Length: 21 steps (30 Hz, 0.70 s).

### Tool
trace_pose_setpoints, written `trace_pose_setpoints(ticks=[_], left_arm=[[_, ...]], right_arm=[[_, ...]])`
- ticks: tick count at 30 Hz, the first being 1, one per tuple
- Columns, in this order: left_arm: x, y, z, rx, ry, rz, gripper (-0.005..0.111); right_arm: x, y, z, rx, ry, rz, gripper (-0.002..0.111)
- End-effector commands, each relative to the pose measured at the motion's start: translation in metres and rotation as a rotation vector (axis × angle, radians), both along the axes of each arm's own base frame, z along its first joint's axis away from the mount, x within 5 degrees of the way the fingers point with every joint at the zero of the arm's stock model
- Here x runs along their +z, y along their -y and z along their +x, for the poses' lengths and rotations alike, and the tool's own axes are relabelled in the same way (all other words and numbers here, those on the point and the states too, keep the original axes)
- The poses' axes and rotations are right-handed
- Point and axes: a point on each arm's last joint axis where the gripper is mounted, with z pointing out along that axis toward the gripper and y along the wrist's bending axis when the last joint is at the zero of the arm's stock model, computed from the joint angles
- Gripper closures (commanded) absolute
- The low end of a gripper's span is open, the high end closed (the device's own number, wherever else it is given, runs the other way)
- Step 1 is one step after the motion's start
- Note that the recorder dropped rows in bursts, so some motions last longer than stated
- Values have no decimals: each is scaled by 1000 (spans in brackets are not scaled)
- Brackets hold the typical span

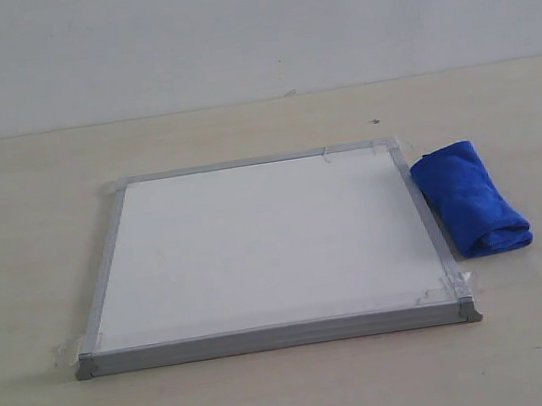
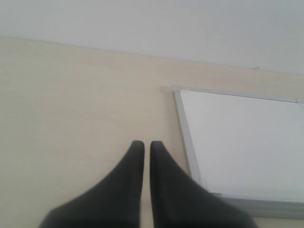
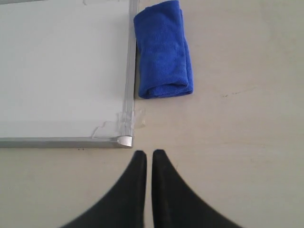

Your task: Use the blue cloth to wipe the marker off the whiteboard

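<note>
The whiteboard (image 1: 258, 250) lies flat on the table, framed in silver-grey, with tape at its corners. Its white face shows no marker line in any view. The blue cloth (image 1: 469, 197) lies folded on the table, just off the board's right edge. Neither gripper shows in the exterior view. In the left wrist view my left gripper (image 2: 147, 143) is shut and empty, over bare table beside the whiteboard (image 2: 247, 142). In the right wrist view my right gripper (image 3: 148, 152) is shut and empty, just off a corner of the whiteboard (image 3: 61, 61), with the blue cloth (image 3: 164, 50) further ahead.
The beige table (image 1: 298, 391) runs back to a plain pale wall (image 1: 246, 25). A few small dark specks mark the tabletop behind the board.
</note>
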Motion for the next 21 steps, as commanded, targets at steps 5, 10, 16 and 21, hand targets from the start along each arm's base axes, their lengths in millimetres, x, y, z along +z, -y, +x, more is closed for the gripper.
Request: trace_pose_setpoints(ticks=[5, 10, 16, 21], left_arm=[[0, 0, 0, 2, 8, -9, 102], [0, 0, 0, 2, 8, -9, 102], [0, 0, 0, 2, 8, -9, 102], [0, 0, 0, 2, 8, -9, 102]], right_arm=[[5, -2, 3, 34, 77, -13, 108], [11, -3, -5, 38, 118, 22, 108], [17, 1, -21, 10, 250, 104, 108], [4, 6, -31, 62, 313, 8, 108]])
